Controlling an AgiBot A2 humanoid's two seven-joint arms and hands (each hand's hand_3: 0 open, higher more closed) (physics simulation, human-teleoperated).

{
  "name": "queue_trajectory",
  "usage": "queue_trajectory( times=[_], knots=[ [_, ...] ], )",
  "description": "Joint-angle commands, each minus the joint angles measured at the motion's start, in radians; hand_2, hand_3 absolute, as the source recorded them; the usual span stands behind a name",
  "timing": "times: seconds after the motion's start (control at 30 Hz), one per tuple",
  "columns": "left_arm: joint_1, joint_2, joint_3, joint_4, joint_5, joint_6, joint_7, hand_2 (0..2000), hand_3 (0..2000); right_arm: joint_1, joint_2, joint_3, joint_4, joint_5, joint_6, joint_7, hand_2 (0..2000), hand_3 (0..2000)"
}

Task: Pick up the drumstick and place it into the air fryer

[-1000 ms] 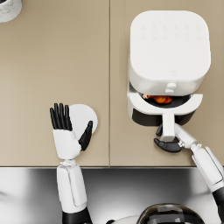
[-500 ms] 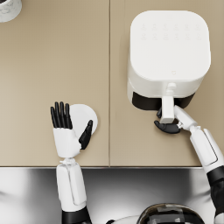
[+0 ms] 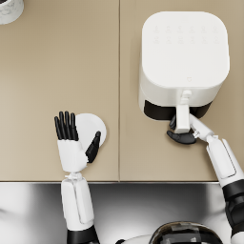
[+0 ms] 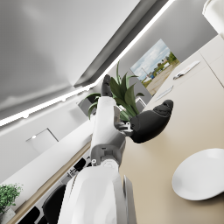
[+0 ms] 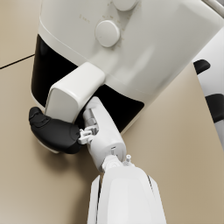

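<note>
The white air fryer (image 3: 185,57) stands at the back right with its drawer pushed in. No drumstick shows in any view. My right hand (image 3: 182,136) grips the drawer handle (image 3: 182,114) from below; in the right wrist view its dark fingers (image 5: 57,131) wrap under the white handle (image 5: 70,94) against the fryer's black front. My left hand (image 3: 71,138) hovers open, fingers together, over the near edge of a bare white plate (image 3: 93,126). In the left wrist view the same hand (image 4: 140,122) holds nothing above the plate (image 4: 201,175).
A white round container (image 3: 9,9) sits at the far left corner of the beige counter. A steel strip (image 3: 143,209) runs along the counter's near edge. A seam (image 3: 119,71) splits the countertop in two.
The fryer drawer, open a second ago with the drumstick showing inside, has been pushed in by my right hand and now sits closed. The left hand has stayed put.
</note>
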Motion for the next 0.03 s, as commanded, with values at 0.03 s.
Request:
queue_trajectory(
  times=[0.03],
  knots=[
    [0.000,0.000,0.000,0.000,0.000,0.000,0.000,0,0,0.000,-0.001,0.000,-0.001,0.000,-0.007,0.000,2000,2000]
  ],
)
